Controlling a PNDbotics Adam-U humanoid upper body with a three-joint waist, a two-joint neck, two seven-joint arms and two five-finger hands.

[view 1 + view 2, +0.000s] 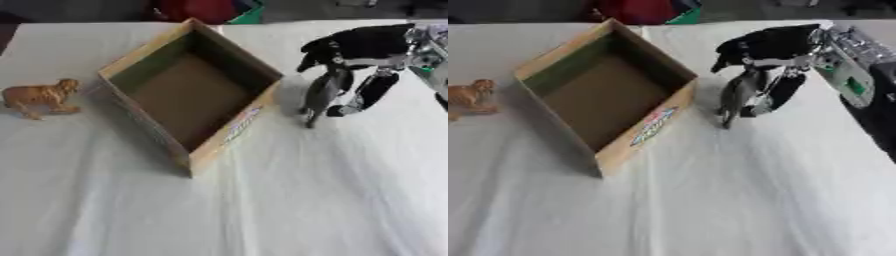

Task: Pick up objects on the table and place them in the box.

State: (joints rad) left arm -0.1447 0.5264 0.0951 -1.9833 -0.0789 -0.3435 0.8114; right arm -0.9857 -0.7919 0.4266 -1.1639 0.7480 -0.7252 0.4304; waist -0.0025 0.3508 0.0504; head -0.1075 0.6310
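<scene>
On the white counter, an open cardboard box sits askew at centre-left, nothing inside it that shows. At three o'clock of the box, just beside its right wall, the right hand reaches in from the upper right, its fingers spread open around a grey toy animal whose lower end reaches the cloth. At nine o'clock of the box, well apart from the hand, a tan toy lion stands on the cloth, near the box's left corner.
</scene>
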